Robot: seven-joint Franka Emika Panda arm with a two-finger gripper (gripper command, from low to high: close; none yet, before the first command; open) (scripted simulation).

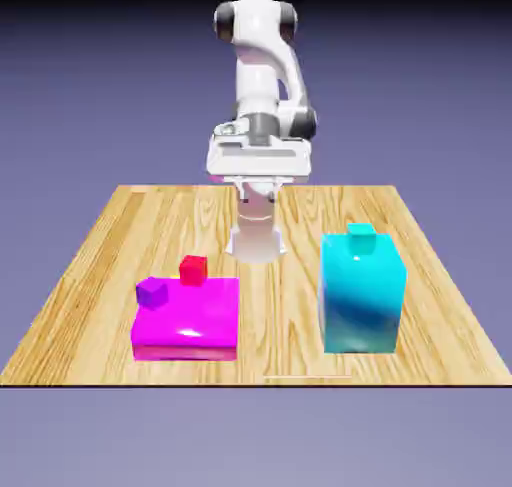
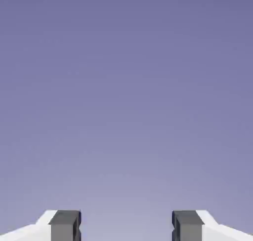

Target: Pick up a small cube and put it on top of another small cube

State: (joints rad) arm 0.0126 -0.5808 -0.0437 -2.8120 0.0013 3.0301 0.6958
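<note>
At eleven o'clock from magenta block (image 1: pixel 187 315) centre, exterior view: small red cube (image 1: pixel 193 270), unstacked. Claw (image 2: pixel 126 226) spread, nothing between tips. Pick-up and placement both outstanding; task judged at start.

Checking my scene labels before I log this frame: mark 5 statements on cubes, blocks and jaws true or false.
1. The tiny teal cube sits on top of the tall cyan block. True.
2. The jaws are closed on the tiny red cube. False: they stand apart with nothing between them, and the red cube is down by the magenta block.
3. The cyan block stands taller than the magenta one. True.
4. The magenta block is on the exterior view's right. False: it is on the left.
5. The hand view shows only plain backdrop beyond the finger tips. True.
</note>
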